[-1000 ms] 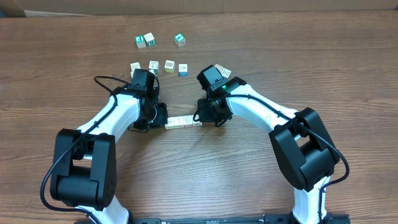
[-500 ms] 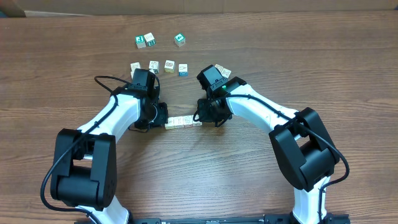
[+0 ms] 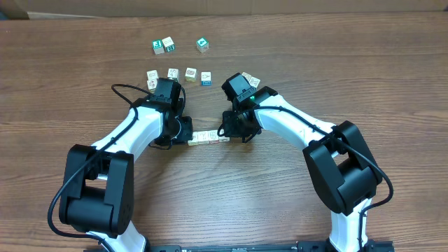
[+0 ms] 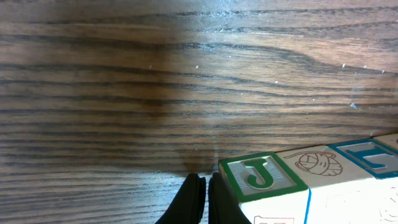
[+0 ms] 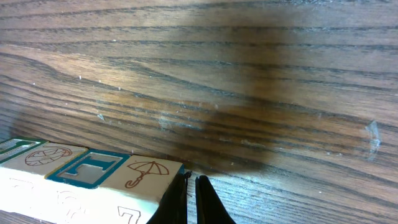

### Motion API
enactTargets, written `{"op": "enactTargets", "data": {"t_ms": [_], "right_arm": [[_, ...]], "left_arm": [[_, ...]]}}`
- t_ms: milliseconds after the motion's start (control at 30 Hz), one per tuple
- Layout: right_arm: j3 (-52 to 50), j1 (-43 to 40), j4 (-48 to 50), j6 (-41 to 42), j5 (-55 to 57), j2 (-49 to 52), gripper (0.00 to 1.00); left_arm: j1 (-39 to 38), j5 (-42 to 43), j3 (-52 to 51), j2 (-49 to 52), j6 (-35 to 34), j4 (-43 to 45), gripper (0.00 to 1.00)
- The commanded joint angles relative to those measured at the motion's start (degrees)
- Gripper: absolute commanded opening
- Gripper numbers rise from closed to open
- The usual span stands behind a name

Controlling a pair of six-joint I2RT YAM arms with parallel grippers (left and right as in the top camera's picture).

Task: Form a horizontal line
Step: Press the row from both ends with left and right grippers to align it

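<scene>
Buckling is the likely failure: the horizontal line (image 3: 207,137) of four touching cubes lies between the two arms, and an uneven squeeze from its ends could pop a middle cube out or skew the row. The left hand (image 4: 204,186), tips pressed together and pinching nothing, sits against the J cube (image 4: 258,174) at the row's left end. The right hand (image 5: 191,190), likewise pressed together and empty, sits against the umbrella cube (image 5: 146,174) at the right end, and both arms bend inward with wrists low over the surface (image 3: 231,203).
</scene>
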Motion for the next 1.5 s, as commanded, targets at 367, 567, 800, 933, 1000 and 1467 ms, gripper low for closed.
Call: {"op": "enactTargets", "data": {"t_ms": [367,567,800,933,1000,1467], "right_arm": [[-0.39,0.15,-0.31,3.08,-0.09,0.87,0.04],[-0.39,0.15,-0.31,3.5,-0.09,0.87,0.04],[-0.39,0.15,-0.39,4.79,-0.07,0.87,0.04],[-0.39,0.15,-0.31,5.01,-0.09,0.87,0.04],[-0.39,0.15,-0.28,5.44,-0.07,0.87,0.04],[-0.39,0.15,0.44,9.25,-0.04,0.87,0.04]], "left_arm": [[-0.39,-0.55,-0.74,-0.59,-0.83,1.25,0.04],[-0.39,-0.37,-0.74,-0.59,-0.83,2.1,0.04],[-0.44,-0.09,-0.72,-0.59,-0.83,2.75,0.04],[-0.44,1.88,-0.74,-0.59,-0.83,3.43,0.04],[-0.46,2.64,-0.72,-0.59,-0.96,4.04,0.04],[-3.63,1.88,-0.74,-0.59,-1.29,5.27,0.04]]}}
